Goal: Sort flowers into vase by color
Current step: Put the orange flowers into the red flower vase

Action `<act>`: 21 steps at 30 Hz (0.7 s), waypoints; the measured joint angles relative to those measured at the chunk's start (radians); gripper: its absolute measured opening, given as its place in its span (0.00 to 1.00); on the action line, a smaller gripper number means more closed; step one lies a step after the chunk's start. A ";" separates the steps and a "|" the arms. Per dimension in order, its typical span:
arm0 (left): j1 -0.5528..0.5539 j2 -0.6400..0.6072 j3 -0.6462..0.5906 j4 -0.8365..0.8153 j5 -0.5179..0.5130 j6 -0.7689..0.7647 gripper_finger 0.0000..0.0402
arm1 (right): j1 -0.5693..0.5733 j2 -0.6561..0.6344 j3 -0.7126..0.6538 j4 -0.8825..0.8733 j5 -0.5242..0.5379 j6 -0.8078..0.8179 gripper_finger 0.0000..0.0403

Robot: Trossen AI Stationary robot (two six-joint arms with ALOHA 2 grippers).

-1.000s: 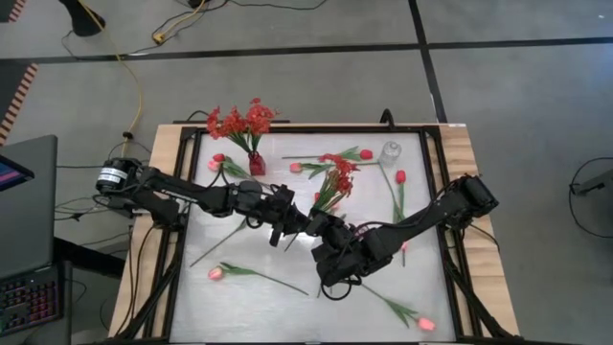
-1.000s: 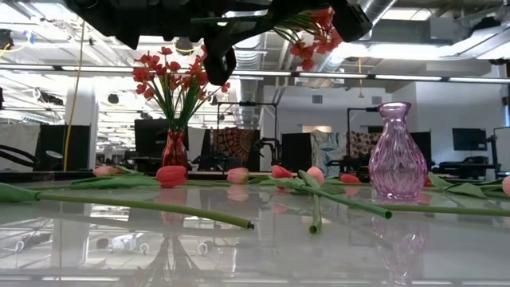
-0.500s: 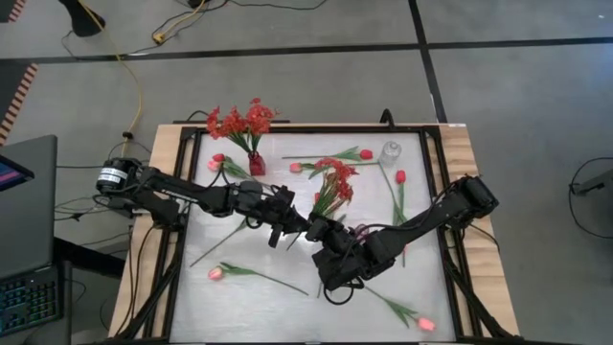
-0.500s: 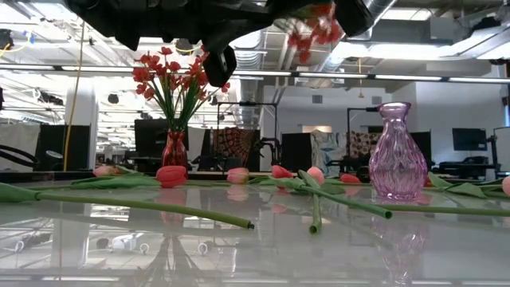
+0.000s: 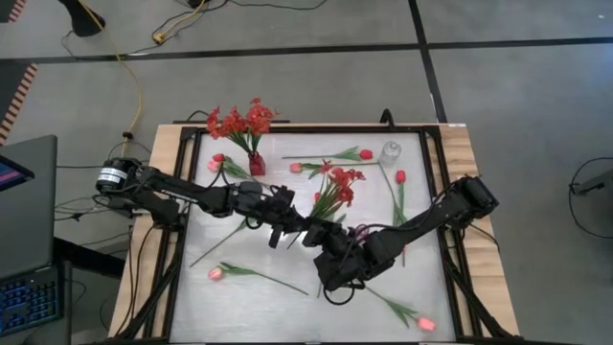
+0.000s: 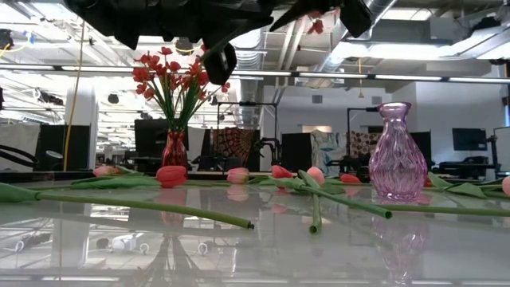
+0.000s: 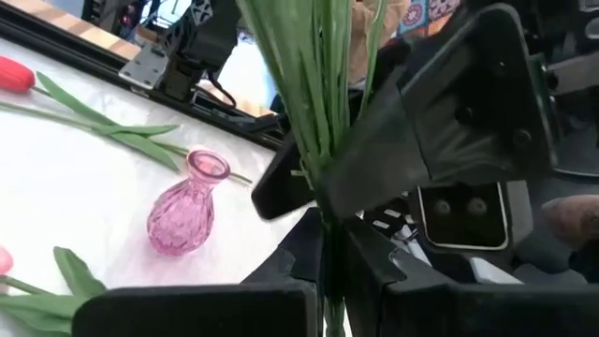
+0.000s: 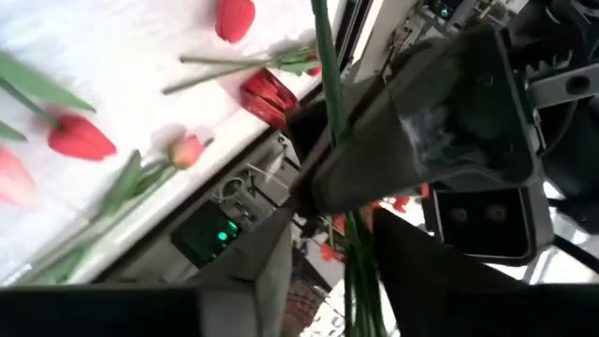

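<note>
Mid-table, raised clear of the white tabletop (image 5: 239, 307): bushy red spray (image 5: 335, 182) on thin green plastic stems, long axis slanting from the meeting grippers toward the far edge. Left gripper (image 5: 295, 230) clamped on the stem base, right gripper opening to let go, touching. Red vase (image 5: 257, 164) nearer the left arm; ribbed pink glass vase (image 5: 390, 152) toward the right.

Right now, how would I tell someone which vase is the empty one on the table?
Start at the white table seen from above and go to its middle, beside the right arm's gripper. The empty pink glass vase stands upright there among loose tulips. Unlike the red vase on the left arm's side, which holds a spray of red blossoms, this one is paler, ribbed, see-through and has nothing in it.
</note>
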 joint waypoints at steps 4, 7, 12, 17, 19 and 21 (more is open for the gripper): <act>0.023 -0.011 0.000 -0.008 0.001 0.009 0.01 | 0.009 0.001 -0.001 -0.003 0.007 0.098 0.58; 0.054 -0.033 0.002 -0.028 -0.002 0.029 0.01 | 0.028 0.001 -0.001 -0.013 0.045 0.177 0.63; 0.095 -0.110 0.002 -0.140 -0.083 0.095 0.01 | 0.078 -0.002 -0.001 -0.116 0.104 0.356 0.64; 0.114 -0.211 0.002 -0.241 -0.203 0.195 0.01 | 0.107 -0.007 -0.001 -0.337 0.089 0.735 0.65; 0.113 -0.259 0.002 -0.277 -0.233 0.238 0.01 | 0.099 -0.018 -0.001 -0.466 0.032 0.960 0.65; 0.102 -0.291 0.002 -0.266 -0.239 0.292 0.01 | 0.072 -0.031 -0.001 -0.581 -0.045 1.202 0.65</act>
